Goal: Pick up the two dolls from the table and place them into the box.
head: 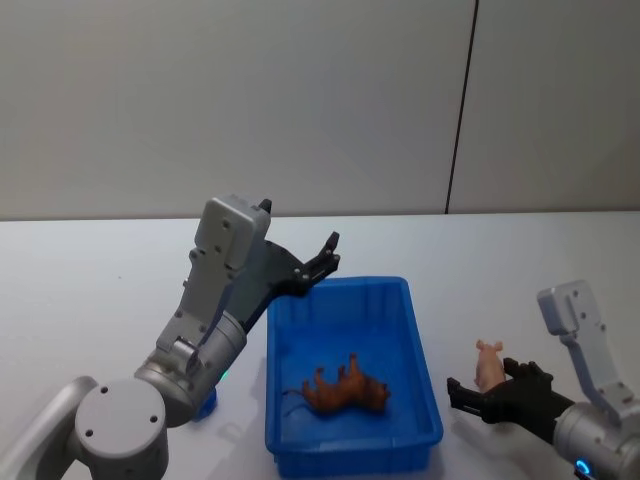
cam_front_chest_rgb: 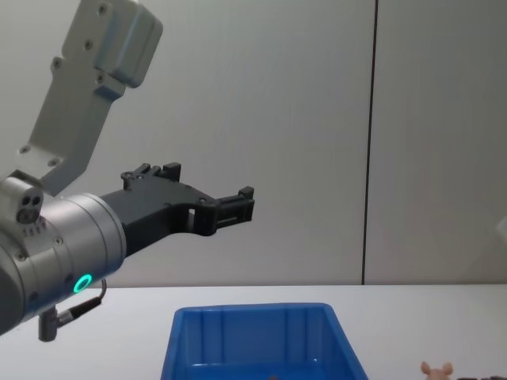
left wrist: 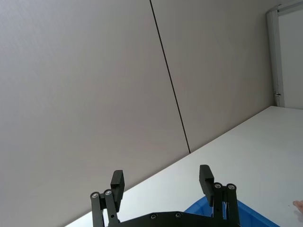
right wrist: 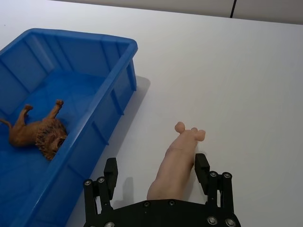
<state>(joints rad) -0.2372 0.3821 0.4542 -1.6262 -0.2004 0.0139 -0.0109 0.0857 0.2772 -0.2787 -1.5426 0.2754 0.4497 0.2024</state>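
The bin (right wrist: 80, 35) is bright blue moulded plastic, rectangular, with a thick rolled rim and ribs running up its inner walls. It sits on the plain white desk (right wrist: 236, 85), whose surface is smooth and matt.

On the bin's floor lies the brown lion toy (right wrist: 38, 132), tipped onto its side. Its four stiff legs stick out, a thin tail trails behind it, and a darker shaggy mane rings its head. It rests close to the wall nearest the right arm.

The pig toy (right wrist: 177, 158) lies on the desk just outside that wall, on the robot's right of the bin. It is pale pink, smooth and rounded, and its ears and snout point away from the wrist.

The right gripper (right wrist: 156, 163) is low over the desk with the pig's body between its black fingers (right wrist: 202, 165). They are spread wide and not clamped. One sits just beside the pig's flank, and I cannot tell whether it touches. The other is well apart from it. Each finger is a flat, squared bar on a linkage with bright pivot screws.

The left gripper (left wrist: 161, 176) is raised in the air over the bin's far left corner, pointing up towards the wall (left wrist: 94, 94). Its fingers are released and parted, holding nothing. The arm behind it has a silver-grey casing and a green light ring (cam_front_chest_rgb: 81, 283). The wall is flat grey panelling split by a dark vertical seam (left wrist: 170, 90).
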